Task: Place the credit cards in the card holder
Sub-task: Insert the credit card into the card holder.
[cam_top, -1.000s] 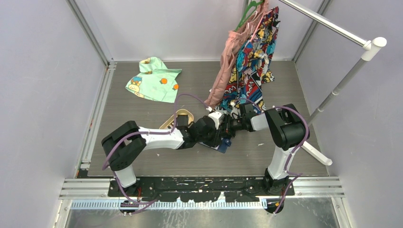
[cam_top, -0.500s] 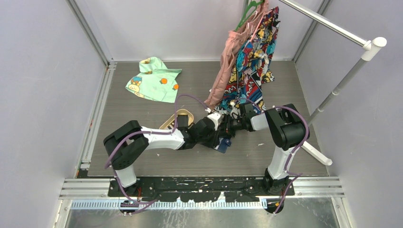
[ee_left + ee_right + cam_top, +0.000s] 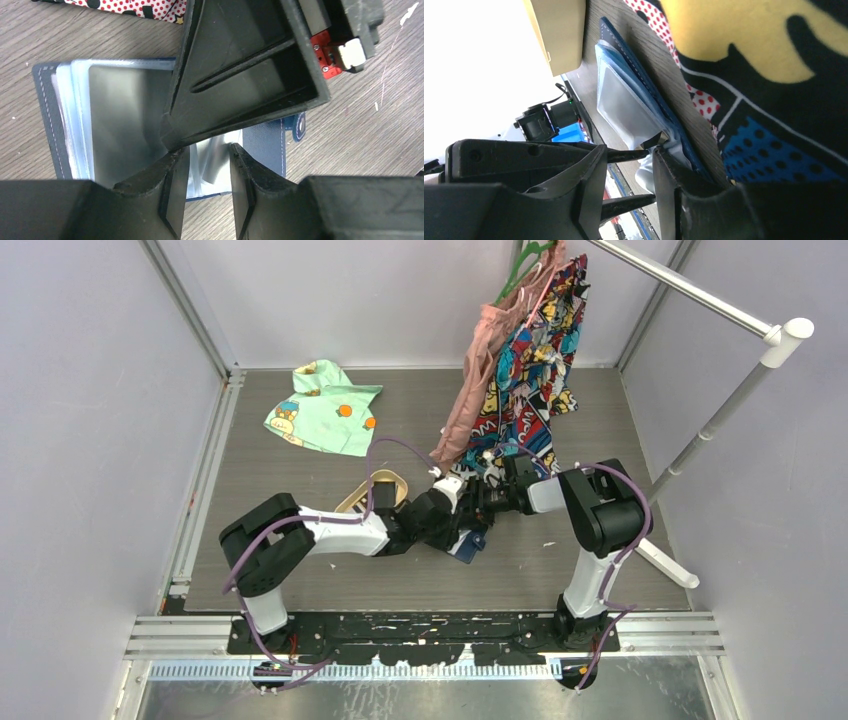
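The grey wood-grain desk (image 3: 260, 470) carried everything. A bright comic-print garment (image 3: 530, 350) hung at the upper centre of the overhead view, and a mint-green child's shirt (image 3: 325, 408) lay at the upper left. A tan oval tray (image 3: 390, 480) sat just left of centre. The navy-blue folding card holder (image 3: 120, 125) lay open on the desk at centre, its clear sleeves facing up. The left fingers (image 3: 170, 182) stood partly apart over those sleeves, gripping nothing. The right fingers (image 3: 666, 195) were likewise parted and empty, one tip against a sleeve.
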Tool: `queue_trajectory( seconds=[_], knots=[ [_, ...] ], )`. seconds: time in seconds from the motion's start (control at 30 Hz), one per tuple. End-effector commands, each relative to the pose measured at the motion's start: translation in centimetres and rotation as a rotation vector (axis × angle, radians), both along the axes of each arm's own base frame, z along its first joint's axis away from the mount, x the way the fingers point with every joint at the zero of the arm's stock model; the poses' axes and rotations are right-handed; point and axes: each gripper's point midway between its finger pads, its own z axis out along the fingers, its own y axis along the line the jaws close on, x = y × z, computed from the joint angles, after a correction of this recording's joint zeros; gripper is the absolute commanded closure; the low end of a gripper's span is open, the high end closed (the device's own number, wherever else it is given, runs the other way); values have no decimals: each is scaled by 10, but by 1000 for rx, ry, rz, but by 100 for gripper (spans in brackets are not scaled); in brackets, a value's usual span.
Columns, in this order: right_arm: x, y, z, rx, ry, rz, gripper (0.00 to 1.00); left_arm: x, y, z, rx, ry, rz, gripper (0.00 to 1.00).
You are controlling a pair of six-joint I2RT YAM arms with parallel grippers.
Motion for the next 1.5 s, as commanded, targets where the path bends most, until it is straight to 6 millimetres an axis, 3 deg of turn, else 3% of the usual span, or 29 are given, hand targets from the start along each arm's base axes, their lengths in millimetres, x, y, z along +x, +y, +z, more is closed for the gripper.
queue_trajectory(
  seconds=[0.0,0.13,0.3,0.47,0.63,0.77,0.93,1.1,1.23,1.47],
  knots=[
    [8,-9,-5,-82,-77,-14,52,16,13,6,30,-80,61,63],
    [9,-11,2,-99,-114,2,45,19,15,14,16,-97,81,62],
    [10,-13,12,-112,-164,25,43,8,2,55,-144,-113,26,62],
    [9,-15,17,-123,-192,52,43,-1,18,92,-203,-153,11,63],
    [7,-18,19,-150,-218,90,43,8,53,78,-186,-97,83,64],
    [9,-22,17,-195,-236,111,45,23,62,77,-206,-56,103,64],
    [12,-26,19,-233,-247,117,54,31,55,73,-185,-2,64,62],
    [13,-26,25,-235,-260,121,75,36,42,69,-227,33,46,60],
    [13,-27,29,-242,-265,126,78,41,40,70,-255,36,55,59],
    [18,-34,12,-331,-203,59,92,43,35,63,-266,56,52,59]
  ],
)
